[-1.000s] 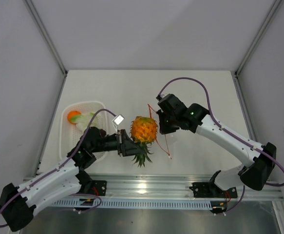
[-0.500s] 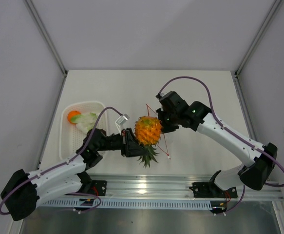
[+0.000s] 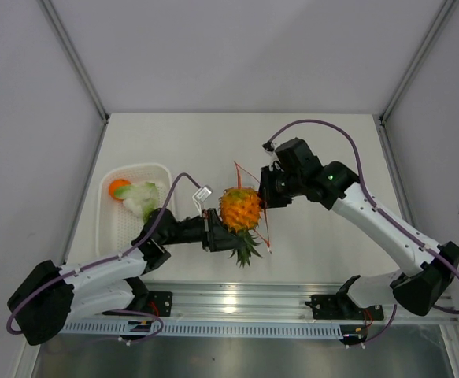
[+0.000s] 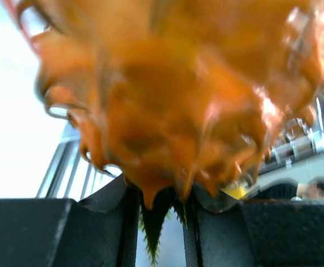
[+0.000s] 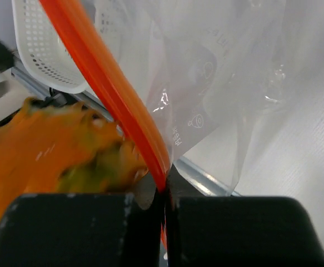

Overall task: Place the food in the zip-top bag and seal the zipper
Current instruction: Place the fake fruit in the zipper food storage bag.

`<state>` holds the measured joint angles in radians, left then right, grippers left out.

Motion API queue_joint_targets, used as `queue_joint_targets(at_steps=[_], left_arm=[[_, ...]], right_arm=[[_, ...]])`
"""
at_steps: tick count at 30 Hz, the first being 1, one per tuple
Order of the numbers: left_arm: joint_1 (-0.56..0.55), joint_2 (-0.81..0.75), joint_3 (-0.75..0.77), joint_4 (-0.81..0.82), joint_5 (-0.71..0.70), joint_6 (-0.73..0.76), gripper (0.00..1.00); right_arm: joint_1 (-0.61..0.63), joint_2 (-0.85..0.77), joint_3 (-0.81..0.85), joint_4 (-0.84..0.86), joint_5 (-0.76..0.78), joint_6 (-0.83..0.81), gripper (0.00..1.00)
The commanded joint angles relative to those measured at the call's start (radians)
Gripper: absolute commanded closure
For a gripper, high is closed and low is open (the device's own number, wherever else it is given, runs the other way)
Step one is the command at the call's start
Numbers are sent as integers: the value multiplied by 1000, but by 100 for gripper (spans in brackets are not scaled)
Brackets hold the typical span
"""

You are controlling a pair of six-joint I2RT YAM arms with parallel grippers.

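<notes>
- The left tool [image 3: 216, 228] is clamped on the pineapple [image 3: 239, 208] at its leafy end. In the left wrist view the orange body fills the frame, and a green leaf tip shows between the two black fingers [image 4: 56, 228].
- The pineapple is held above the tabletop [image 3: 182, 142], leaves pointing toward the near edge, its body right against the bag's mouth. Whether it has passed the mouth cannot be told.
- The right tool [image 3: 267, 197] is pinched narrow on the zipper [image 5: 109, 83], which runs up from the closed jaws.
- The zip-top bag [image 5: 223, 67] hangs clear and crinkled beside that strip (from above, little more than its red edge shows).
- The white mesh basket [image 3: 112, 232] sits at the tabletop's left side, holding the round orange fruit [image 3: 119, 187] and the leafy vegetable [image 3: 141, 197], well apart from the bag.
</notes>
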<state>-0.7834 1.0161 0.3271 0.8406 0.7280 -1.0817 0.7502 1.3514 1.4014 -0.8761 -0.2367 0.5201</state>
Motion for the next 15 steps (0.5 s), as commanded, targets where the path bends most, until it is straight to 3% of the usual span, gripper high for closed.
queue_joint_targets(at_steps=[1, 6, 10, 15], left_arm=[[-7, -13, 6, -276, -70, 11, 99], [-7, -63, 143, -723, -160, 126, 99], [-7, -94, 233, -992, -272, 169, 100], [-11, -24, 370, -1181, -265, 218, 100]], right_arm=[[-8, -64, 7, 97, -67, 32, 100], [9, -66, 5, 86, -15, 8, 100], [50, -60, 11, 65, 88, -28, 100], [119, -34, 16, 75, 155, -77, 100]])
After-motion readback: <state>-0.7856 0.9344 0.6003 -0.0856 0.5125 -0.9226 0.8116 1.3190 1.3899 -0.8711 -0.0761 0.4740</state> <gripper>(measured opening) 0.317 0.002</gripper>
